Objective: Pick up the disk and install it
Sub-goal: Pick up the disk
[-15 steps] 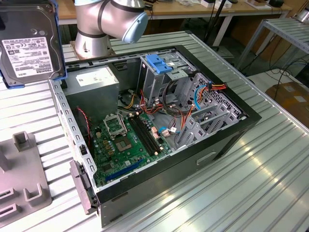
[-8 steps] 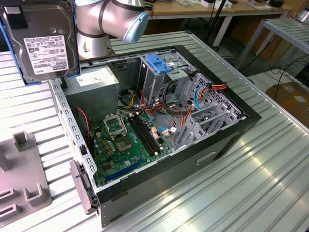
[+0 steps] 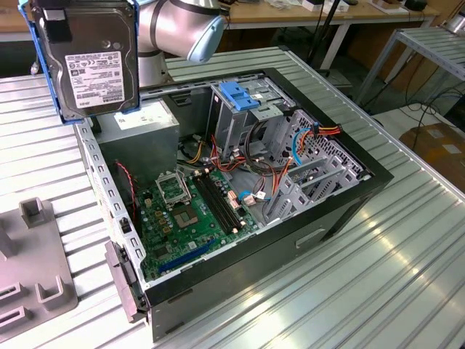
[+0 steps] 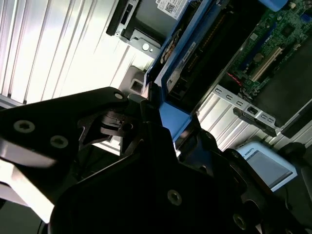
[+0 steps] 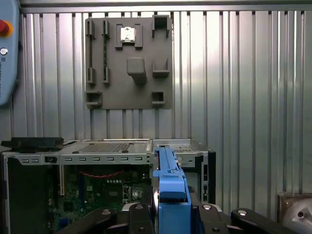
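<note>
From my desk, much was cut off. In the exterior view the disk (image 3: 91, 62) hung aloft at eleven o'clock, above the table and clear of the case, with its label facing the camera and its upper edge lost past the frame. In the first wrist view the claw (image 5: 170, 214) was clenched on the disk's blue rail, which stood edge-on between the black fingers (image 5: 141, 219). I could not make out the fingertips behind the rail. In the second wrist view the dark claw body filled the lower part, leaving much of the disk in sight above it, edge-on in its blue rails.

I counted one disk, one arm (image 3: 182, 29) and one open case (image 3: 349, 211) lying at the centre. Inside the case were one motherboard (image 3: 189, 211) and one blue bracket (image 3: 240, 94), the bracket on the drive cage at twelve o'clock. One grey plate (image 3: 36, 283) lay at eight o'clock, cut off by the edge. In the first wrist view one small silver chip (image 5: 127, 33) sat in one of the plate's pockets.

Case and plate rested on a ribbed metal table (image 3: 378, 276). Wooden benches (image 3: 290, 11) ran along at one o'clock, and a cardboard box (image 3: 436, 145) sat beyond the table at three o'clock.
</note>
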Controlling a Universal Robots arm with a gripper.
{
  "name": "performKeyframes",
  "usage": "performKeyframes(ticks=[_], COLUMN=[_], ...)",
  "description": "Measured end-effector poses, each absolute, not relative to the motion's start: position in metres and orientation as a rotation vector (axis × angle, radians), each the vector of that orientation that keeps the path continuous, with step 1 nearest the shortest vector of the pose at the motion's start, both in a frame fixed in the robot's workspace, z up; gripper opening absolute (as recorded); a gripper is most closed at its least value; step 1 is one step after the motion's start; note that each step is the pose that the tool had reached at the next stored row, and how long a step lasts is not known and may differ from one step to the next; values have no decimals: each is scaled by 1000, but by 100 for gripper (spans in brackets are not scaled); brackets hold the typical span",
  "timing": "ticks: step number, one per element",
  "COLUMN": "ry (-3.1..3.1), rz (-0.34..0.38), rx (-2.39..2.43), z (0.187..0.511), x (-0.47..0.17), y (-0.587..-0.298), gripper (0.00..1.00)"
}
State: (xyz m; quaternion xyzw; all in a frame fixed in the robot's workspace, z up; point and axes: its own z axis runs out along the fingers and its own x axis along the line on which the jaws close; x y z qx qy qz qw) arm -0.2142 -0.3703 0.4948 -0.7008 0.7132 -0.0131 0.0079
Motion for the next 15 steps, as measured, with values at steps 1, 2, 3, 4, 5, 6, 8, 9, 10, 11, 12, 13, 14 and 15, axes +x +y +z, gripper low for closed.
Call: performKeyframes(ticks=[1, 2, 3, 4, 5, 6, 8, 9, 10, 11, 12, 13, 14, 15], ry=[2230, 2230, 2230, 2229, 2229, 2230, 2230, 2229, 2230, 2229, 2229, 2229, 2230, 2230], rz=[-41, -41, -41, -41, -41, -41, -41, -41, -41, -41, -41, -41, -41, -41], rx=[-2191, -2191, -2191, -2191, -2191, -2191, -2191, -2191, -2191, -2191, -2191, -2191, -2191, -2191], z=[495, 495, 494, 494, 494, 494, 494, 494, 494, 494, 494, 493, 493, 493], x=[-206, -200, -195, -192, -189, -186, -178, -172, -165, -161, -158, -154, -153, -153], y=[-370, -370, -370, -370, -370, -370, -370, -370, -370, -370, -370, -371, -374, -377], gripper=[36, 36, 36, 36, 36, 36, 36, 36, 36, 36, 36, 36, 36, 36])
